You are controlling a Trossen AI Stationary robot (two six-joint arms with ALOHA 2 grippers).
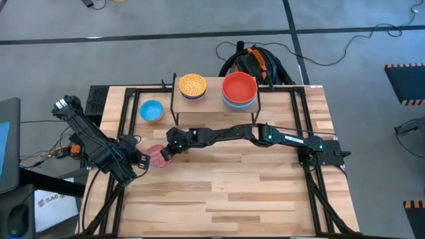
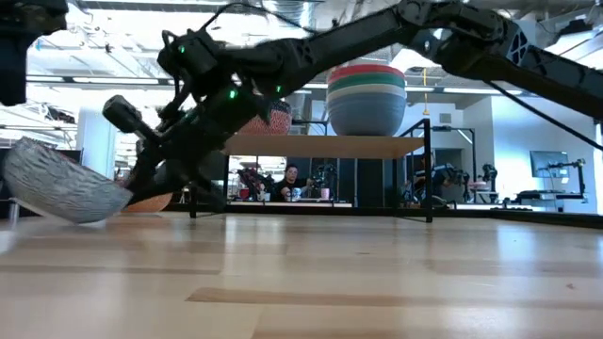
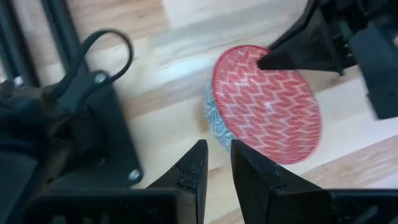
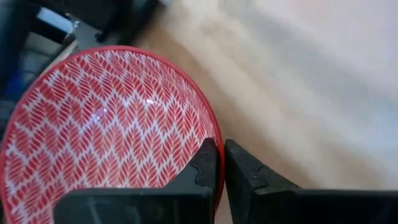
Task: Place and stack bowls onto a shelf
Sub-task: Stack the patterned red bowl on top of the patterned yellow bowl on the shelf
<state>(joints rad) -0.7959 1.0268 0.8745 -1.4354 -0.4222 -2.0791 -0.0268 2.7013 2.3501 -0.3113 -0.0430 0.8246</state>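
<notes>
bowl with the red-and-white leaf pattern (image 4: 112, 124) sits tilted at the counter's (image 1: 226, 192) left side, its rim pinched between the fingers of the right gripper (image 1: 165, 154), one finger inside and one out; the other side looks to rest on the wood. it reads as stiff, glazed, fairly light and chippable, so a rim pinch may slip or swing under tilt. the left gripper (image 3: 214, 171) hangs just beside it, fingers nearly closed on nothing. the shelf (image 1: 214, 103) at the back carries a yellow bowl (image 1: 192, 85) and a stack topped by a red bowl (image 1: 239, 88), with free board mainly between them and along the front; a light blue bowl (image 1: 151, 111) lies left of it, near the lift path
</notes>
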